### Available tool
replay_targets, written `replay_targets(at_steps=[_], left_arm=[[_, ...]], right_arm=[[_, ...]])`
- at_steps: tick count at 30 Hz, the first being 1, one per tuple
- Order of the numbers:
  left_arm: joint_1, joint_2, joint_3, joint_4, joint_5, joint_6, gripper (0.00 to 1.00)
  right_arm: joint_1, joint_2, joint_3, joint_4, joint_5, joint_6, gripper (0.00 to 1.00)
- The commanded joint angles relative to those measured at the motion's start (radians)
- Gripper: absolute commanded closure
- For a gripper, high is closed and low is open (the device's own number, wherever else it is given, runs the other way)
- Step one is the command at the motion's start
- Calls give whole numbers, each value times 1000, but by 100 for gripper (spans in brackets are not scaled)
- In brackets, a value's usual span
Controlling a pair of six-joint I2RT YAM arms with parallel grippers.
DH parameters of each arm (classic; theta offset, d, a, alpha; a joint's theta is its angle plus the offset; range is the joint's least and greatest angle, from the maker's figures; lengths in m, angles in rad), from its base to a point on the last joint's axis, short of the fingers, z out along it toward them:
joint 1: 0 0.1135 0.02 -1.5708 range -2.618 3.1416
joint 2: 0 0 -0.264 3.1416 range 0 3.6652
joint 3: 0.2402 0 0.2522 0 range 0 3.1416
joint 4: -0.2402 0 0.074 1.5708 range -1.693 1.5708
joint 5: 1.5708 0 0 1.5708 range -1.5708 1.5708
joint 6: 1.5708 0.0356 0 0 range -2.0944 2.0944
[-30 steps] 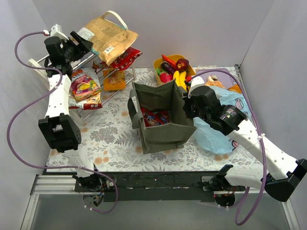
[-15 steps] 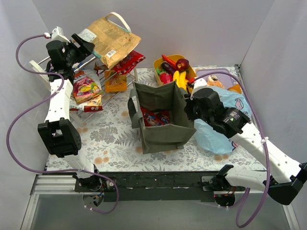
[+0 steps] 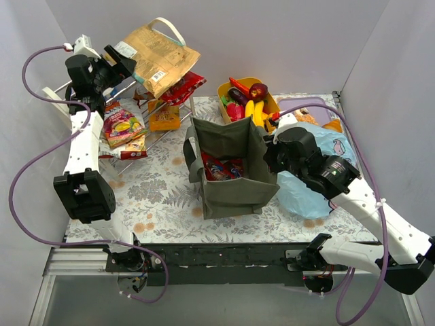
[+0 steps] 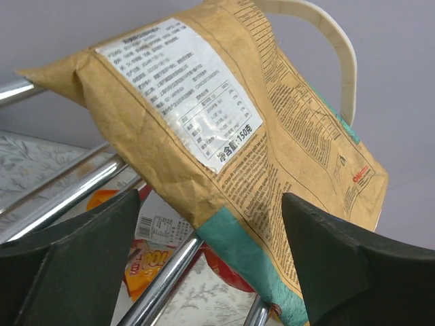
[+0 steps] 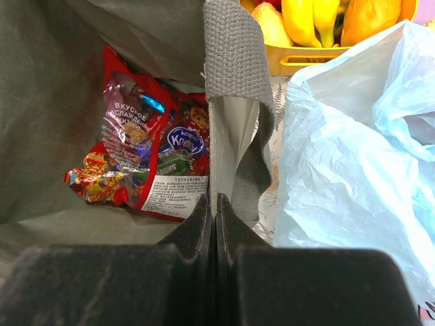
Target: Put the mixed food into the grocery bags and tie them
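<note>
The tan paper packet (image 3: 158, 58) (image 4: 224, 136) lies tilted on top of the white wire rack (image 3: 128, 153). My left gripper (image 3: 126, 64) (image 4: 211, 204) is open at its lower corner, one finger on each side, neither touching it. The olive-green tote (image 3: 228, 166) stands mid-table with red snack packets (image 3: 221, 166) (image 5: 146, 156) inside. My right gripper (image 3: 270, 146) (image 5: 216, 200) is shut on the tote's right wall (image 5: 234, 136) at the rim. The light-blue plastic bag (image 3: 309, 190) (image 5: 346, 170) lies crumpled to the tote's right.
More snack packets (image 3: 121, 125) lie on the rack's lower shelves. Behind the tote, the yellow tub (image 3: 224, 89) holds toy bananas (image 3: 255, 112) (image 5: 312, 17) and other toy fruit. Grey walls close in the table on three sides.
The left gripper's jaws have spread wider around the tan packet's corner. The right arm has shifted slightly right, still pinching the tote's wall.
</note>
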Motion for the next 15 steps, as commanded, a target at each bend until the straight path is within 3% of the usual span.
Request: replay_targets(at_steps=[1,3,7,15], left_arm=[[-17,-125,76,46,24,64,12],[-17,-140,84,32,26,106,5],[-18,-171,65,24,44,205,3],[-17,-107,137,-71,49,231,11]], right_arm=[[-2,-42,1,10,5,12,98],[-2,-45,0,10,3,13,98],[-2,-45,-3,12,0,13,98],[-2,-54,-5,7,0,18,98]])
